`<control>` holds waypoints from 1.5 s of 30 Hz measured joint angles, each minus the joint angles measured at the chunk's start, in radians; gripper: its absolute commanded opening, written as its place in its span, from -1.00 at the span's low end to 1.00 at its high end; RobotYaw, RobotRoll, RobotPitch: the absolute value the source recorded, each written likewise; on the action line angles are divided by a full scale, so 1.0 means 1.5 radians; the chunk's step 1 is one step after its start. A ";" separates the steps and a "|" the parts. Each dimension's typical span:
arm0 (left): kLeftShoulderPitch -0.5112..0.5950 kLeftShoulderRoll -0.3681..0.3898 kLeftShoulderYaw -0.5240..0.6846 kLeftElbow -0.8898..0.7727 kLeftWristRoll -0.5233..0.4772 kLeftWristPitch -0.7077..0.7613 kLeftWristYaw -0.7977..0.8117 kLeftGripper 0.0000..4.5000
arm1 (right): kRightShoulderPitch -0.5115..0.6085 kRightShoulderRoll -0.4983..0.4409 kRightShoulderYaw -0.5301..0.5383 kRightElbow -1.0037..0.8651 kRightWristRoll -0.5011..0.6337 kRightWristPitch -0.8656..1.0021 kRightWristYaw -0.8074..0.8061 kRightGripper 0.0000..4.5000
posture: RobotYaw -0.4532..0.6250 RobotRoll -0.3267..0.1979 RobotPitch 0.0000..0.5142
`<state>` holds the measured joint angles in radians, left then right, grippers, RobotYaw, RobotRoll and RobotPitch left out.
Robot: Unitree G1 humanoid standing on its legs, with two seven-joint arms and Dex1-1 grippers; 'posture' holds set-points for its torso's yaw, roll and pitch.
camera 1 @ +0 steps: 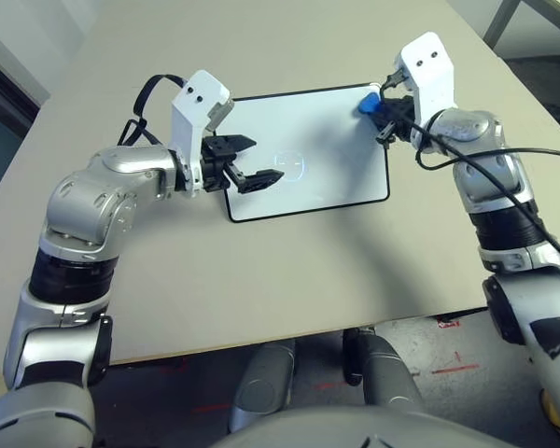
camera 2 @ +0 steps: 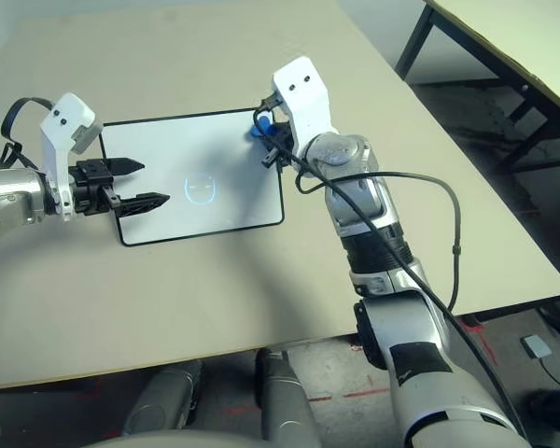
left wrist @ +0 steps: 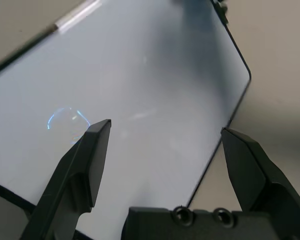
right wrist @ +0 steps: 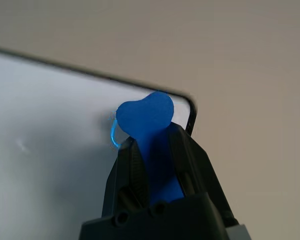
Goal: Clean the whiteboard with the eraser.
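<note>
- Eraser is held clamped at its waist between the fingers of the right gripper, its free end set against the whiteboard at the board's 1 o'clock corner, next to a short blue arc of marker.
- Left gripper is seen with its jaws spread wide and nothing between them, hanging over the board's 9 o'clock edge; it does not touch the surface.
- A blue circular scribble lies near the board's centre, slightly toward 7 o'clock, well apart from the eraser.
- Risk is judged highest at the corner: a stroke toward 1 o'clock could carry the eraser off the frame onto the table.
- The board appears unpinned, so it could be dragged or rotated by a firm wipe.
- The eraser is gripped on a narrow waist; it could be twisted in the fingers under sideways load.
- The central scribble could be missed if strokes are kept short.
</note>
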<state>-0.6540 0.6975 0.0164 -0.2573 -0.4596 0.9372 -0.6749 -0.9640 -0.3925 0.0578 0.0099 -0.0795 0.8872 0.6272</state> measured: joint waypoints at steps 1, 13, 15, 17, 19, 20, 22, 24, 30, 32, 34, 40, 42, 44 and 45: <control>-0.014 -0.018 0.017 0.014 0.007 -0.019 0.023 1.00 | -0.031 -0.002 -0.031 -0.012 0.012 0.039 -0.011 -0.65 | 0.17 0.25 -0.45; -0.037 -0.063 0.200 0.260 0.145 -0.353 0.258 1.00 | 0.100 -0.165 -0.169 0.146 0.028 0.091 -0.111 -0.65 | 0.15 0.25 -0.49; -0.016 -0.061 0.207 0.299 0.160 -0.393 0.270 1.00 | 0.129 -0.160 -0.168 0.184 0.032 0.077 -0.113 -0.65 | 0.15 0.25 -0.49; 0.008 -0.062 0.209 0.339 0.175 -0.426 0.277 1.00 | 0.136 -0.155 -0.166 0.216 0.037 0.062 -0.117 -0.65 | 0.14 0.25 -0.49; 0.029 -0.065 0.209 0.369 0.184 -0.456 0.283 1.00 | 0.135 -0.150 -0.161 0.240 0.043 0.038 -0.118 -0.65 | 0.14 0.25 -0.49; 0.039 -0.068 0.209 0.378 0.188 -0.470 0.288 1.00 | 0.133 -0.146 -0.156 0.252 0.044 0.028 -0.118 -0.65 | 0.14 0.25 -0.50; 0.058 -0.073 0.210 0.393 0.200 -0.492 0.305 1.00 | 0.119 -0.136 -0.142 0.289 0.044 0.011 -0.118 -0.65 | 0.14 0.25 -0.50; 0.074 -0.080 0.211 0.405 0.203 -0.504 0.319 1.00 | 0.104 -0.128 -0.128 0.318 0.045 -0.002 -0.117 -0.65 | 0.15 0.25 -0.50; 0.128 -0.103 0.214 0.410 0.208 -0.514 0.354 1.00 | 0.075 -0.108 -0.097 0.369 0.046 -0.028 -0.107 -0.65 | 0.18 0.25 -0.50; 0.136 -0.108 0.214 0.409 0.207 -0.513 0.358 1.00 | 0.069 -0.108 -0.093 0.380 0.046 -0.038 -0.105 -0.65 | 0.19 0.25 -0.50; 0.136 -0.110 0.214 0.404 0.207 -0.513 0.362 1.00 | 0.065 -0.106 -0.084 0.393 0.046 -0.051 -0.105 -0.65 | 0.19 0.25 -0.49; 0.129 -0.114 0.210 0.400 0.207 -0.513 0.364 1.00 | 0.057 -0.109 -0.081 0.421 0.049 -0.080 -0.100 0.06 | 0.16 0.25 -0.49; 0.119 -0.117 0.209 0.400 0.207 -0.513 0.364 1.00 | 0.057 -0.113 -0.097 0.415 0.067 -0.071 -0.094 0.35 | 0.15 0.25 -0.47; 0.109 -0.121 0.206 0.398 0.207 -0.513 0.364 1.00 | 0.057 -0.122 -0.132 0.384 0.094 -0.048 -0.092 0.66 | 0.11 0.25 -0.45; 0.105 -0.122 0.205 0.396 0.207 -0.513 0.363 1.00 | 0.057 -0.128 -0.146 0.364 0.107 -0.039 -0.092 0.79 | 0.09 0.25 -0.44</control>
<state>-0.4961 0.5147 0.3233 0.3365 -0.1490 0.1676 -0.1299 -0.8786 -0.5850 -0.1607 0.5554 0.0805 0.8281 0.4898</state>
